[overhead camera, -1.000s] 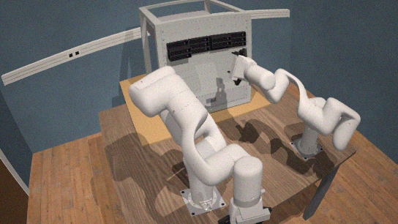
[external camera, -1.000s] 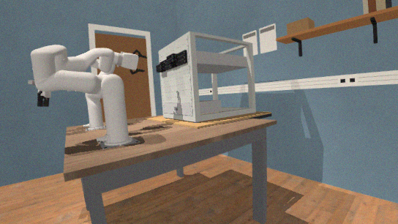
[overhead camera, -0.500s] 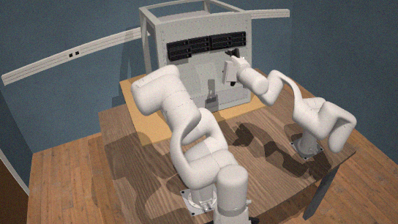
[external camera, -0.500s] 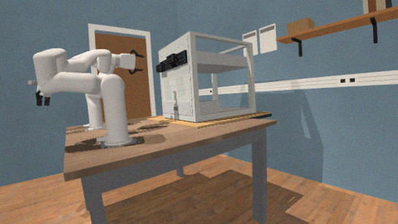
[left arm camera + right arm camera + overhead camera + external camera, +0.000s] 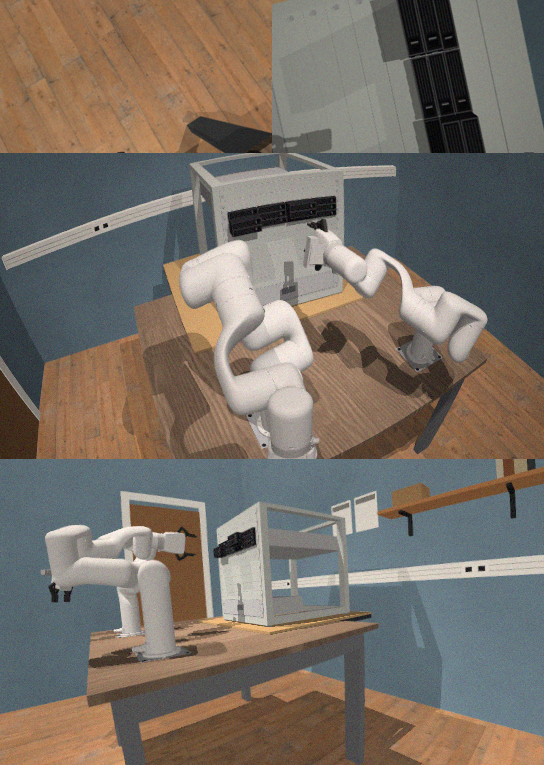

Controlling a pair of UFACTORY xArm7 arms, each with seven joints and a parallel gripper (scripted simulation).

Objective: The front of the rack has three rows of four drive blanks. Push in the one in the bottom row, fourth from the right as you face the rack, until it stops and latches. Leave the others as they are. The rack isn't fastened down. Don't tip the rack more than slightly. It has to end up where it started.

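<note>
The white rack (image 5: pixel 280 190) (image 5: pixel 265 564) stands upright, with black drive blanks in its front. The bottom-row, fourth-from-right blank (image 5: pixel 245 231) is at the left end and seems to stand out from the front. In the right wrist view, turned sideways, this end blank (image 5: pixel 409 24) appears at the top, with a wide shadow beside it. My right gripper (image 5: pixel 311 247) (image 5: pixel 194 545) is open and empty, before the right half of the rack front; contact cannot be judged. My left gripper (image 5: pixel 60 596) is open and empty, pointing down, far from the rack.
The rack stands on a yellow board (image 5: pixel 192 323) (image 5: pixel 272 630) on the wooden table (image 5: pixel 350 393) (image 5: pixel 235 651). The bent left arm (image 5: pixel 232 288) spans the foreground of the top view. The left wrist view shows floor (image 5: pixel 102 68) and a dark table part (image 5: pixel 229 134).
</note>
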